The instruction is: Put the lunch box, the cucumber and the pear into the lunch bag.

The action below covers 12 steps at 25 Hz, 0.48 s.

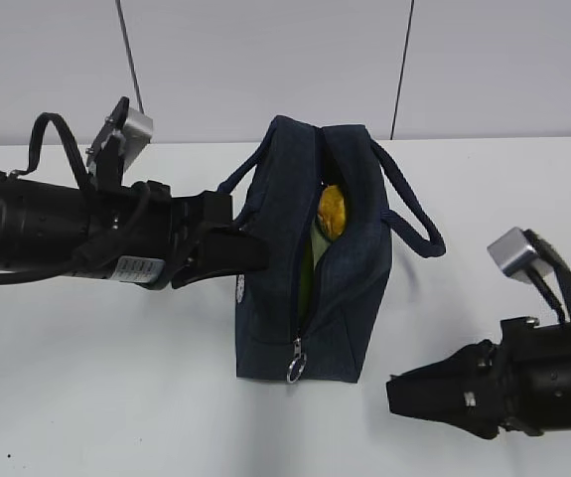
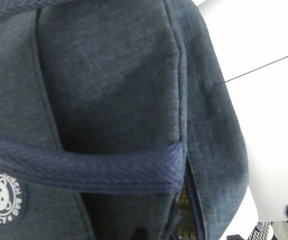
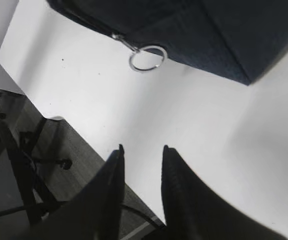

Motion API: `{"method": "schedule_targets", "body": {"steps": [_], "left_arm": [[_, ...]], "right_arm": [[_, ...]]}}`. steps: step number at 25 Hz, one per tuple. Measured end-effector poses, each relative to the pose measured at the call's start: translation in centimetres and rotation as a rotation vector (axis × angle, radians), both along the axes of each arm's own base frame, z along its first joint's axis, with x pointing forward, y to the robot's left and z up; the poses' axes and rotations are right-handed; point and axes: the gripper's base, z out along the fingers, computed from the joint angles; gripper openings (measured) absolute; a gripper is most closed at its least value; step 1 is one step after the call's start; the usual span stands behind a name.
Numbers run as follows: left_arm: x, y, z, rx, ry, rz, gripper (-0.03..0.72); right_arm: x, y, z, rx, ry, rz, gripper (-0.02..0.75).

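From the exterior view I see the lunch bag standing upright in the middle of the white surface, its zipper open along the top and down the near end, with the metal ring pull hanging low near the base. Through the gap I can make out the yellow-orange pear near the top and a pale green strip below it, which looks like the lunch box lid; the cucumber I cannot make out. My left hand is pressed against the bag's left side by the near handle, its fingers pressed together, though I cannot tell whether they are nipping fabric. My right hand sits low on the right, clear of the bag and holding nothing. In the left wrist view the navy fabric fills almost everything; a handle strap crosses the frame, the round white bear logo shows at lower left, and the hand itself is hidden. In the right wrist view the two dark fingers stand partly spread with only bare surface between them, and the ring pull hangs from the zipper end ahead, midway along the bag's bottom edge.
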Motion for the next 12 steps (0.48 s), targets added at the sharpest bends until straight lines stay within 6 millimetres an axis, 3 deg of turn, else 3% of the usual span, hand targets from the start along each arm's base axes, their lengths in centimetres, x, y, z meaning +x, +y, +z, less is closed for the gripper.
{"method": "schedule_targets", "body": {"steps": [6,12], "left_arm": [[0.0,0.0,0.0,-0.001,0.0,-0.001,-0.015],[0.0,0.0,0.0,-0.003,0.001,-0.003,-0.015]], "right_arm": [[0.8,0.5,-2.7,0.082,0.127,-0.005,0.213],[1.3,1.4,-2.7,0.166,-0.094,0.197,0.213]]}}
